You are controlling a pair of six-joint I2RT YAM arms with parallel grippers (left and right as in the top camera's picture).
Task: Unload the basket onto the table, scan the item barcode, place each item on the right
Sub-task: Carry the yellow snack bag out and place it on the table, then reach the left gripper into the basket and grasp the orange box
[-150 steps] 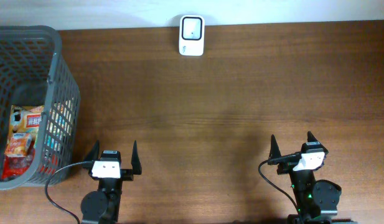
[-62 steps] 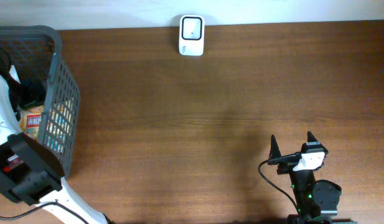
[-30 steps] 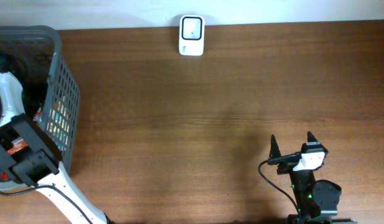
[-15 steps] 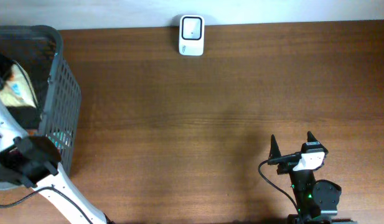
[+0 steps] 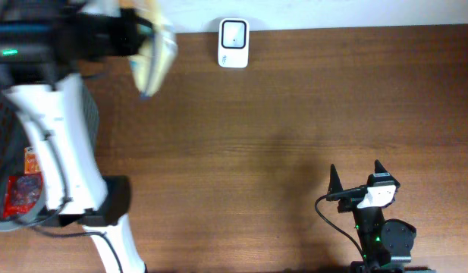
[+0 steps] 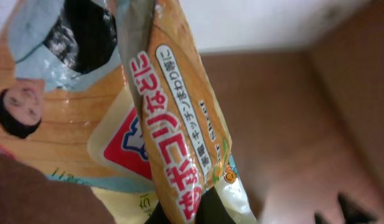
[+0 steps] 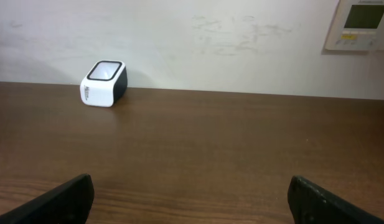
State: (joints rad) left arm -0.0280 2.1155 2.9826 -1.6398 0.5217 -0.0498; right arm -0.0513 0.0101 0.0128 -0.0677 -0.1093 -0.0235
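Note:
A yellow-orange packet of cleaning sheets with red Japanese lettering hangs in the air over the table's back left, blurred by motion. My left gripper (image 5: 131,36) is shut on it. In the left wrist view the packet (image 6: 160,124) covers the left and middle of the frame, and my dark fingertips (image 6: 210,213) pinch its lower edge. No barcode shows on the faces I see. The white scanner (image 5: 234,43) stands at the back edge, just right of the packet; the right wrist view shows the scanner (image 7: 104,83) against the wall. My right gripper (image 5: 356,176) rests open at front right, empty (image 7: 195,199).
A grey mesh basket (image 5: 4,125) stands at the left edge, largely covered by my left arm. Red snack packets (image 5: 20,186) lie inside it. A wall panel (image 7: 360,23) hangs at the upper right in the right wrist view.
My left gripper closed on the packet inside the basket, then swung up and to the right, carrying it out toward the scanner. The right arm has not moved.

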